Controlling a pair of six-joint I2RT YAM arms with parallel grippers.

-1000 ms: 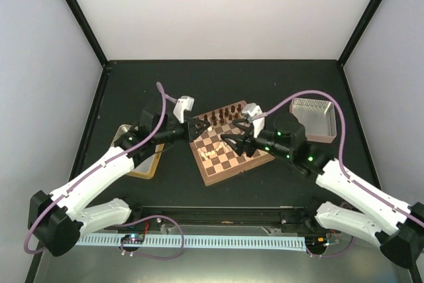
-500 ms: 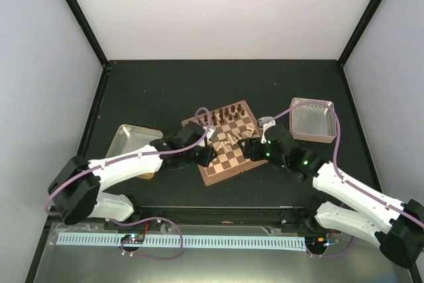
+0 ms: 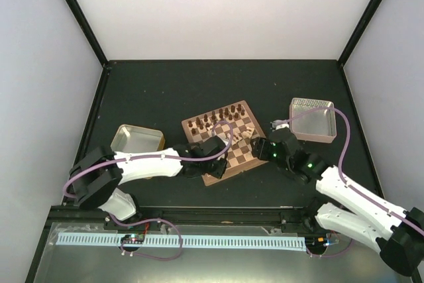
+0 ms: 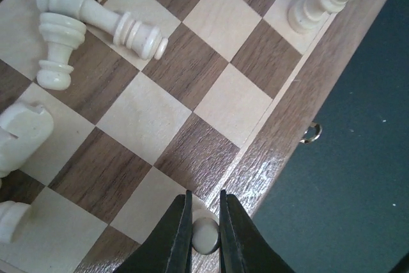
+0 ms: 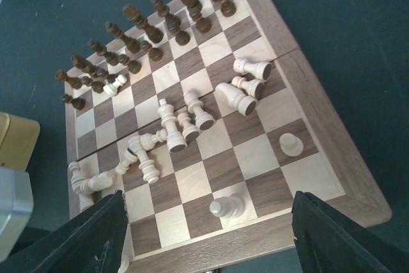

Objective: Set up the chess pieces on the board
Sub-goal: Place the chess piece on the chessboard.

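— What is the left gripper (image 4: pixel 205 212) doing?
— It is pinching a pawn (image 4: pixel 205 236) by its round head, with the jaws almost together. It is holding the pawn over a light square just beside the border of the board (image 4: pixel 192 62), by the near left corner. I cannot tell whether the pawn's foot is touching the square.
— And the right gripper (image 5: pixel 211 247)?
— It is hanging over the board's near edge with its jaws spread wide, and nothing is sitting between them.
— Where is the board lying?
— In the middle of the table (image 3: pixel 165 91), turned askew to its edges.
— How are the other cream pieces (image 5: pixel 185 123) faring?
— Most are lying toppled in a loose scatter across the middle of the board. Two are standing upright close to the near edge, apart from each other.
— And the dark pieces (image 5: pixel 153 30)?
— They are standing in two rows along the far edge, with one cream piece lying just beside them.
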